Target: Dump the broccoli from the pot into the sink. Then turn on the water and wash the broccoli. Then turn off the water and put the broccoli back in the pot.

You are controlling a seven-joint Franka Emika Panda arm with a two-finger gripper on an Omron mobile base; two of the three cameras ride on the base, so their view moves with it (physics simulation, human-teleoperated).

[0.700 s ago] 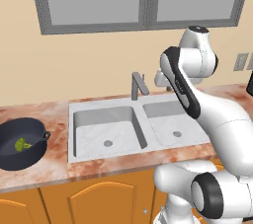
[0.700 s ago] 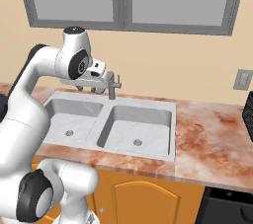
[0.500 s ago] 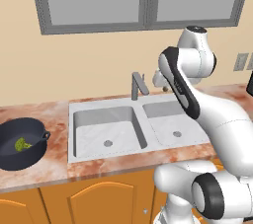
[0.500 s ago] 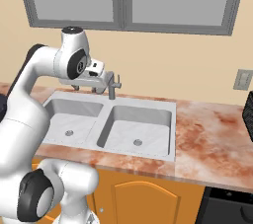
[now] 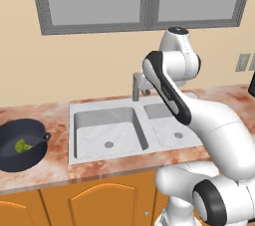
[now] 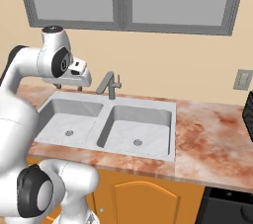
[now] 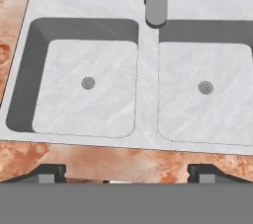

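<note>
Left base view, broccoli [image 5: 21, 145] in pot [image 5: 20, 145], beside sink [image 5: 107, 133]

No readable text, labels, brands or numbers anywhere. The pot [image 5: 20, 145], sink [image 5: 107, 135], faucet [image 6: 109, 85], counter [image 6: 212, 139], cabinet doors [image 5: 107, 205] and wall plate [image 6: 242, 80] all carry no visible markings.
</note>
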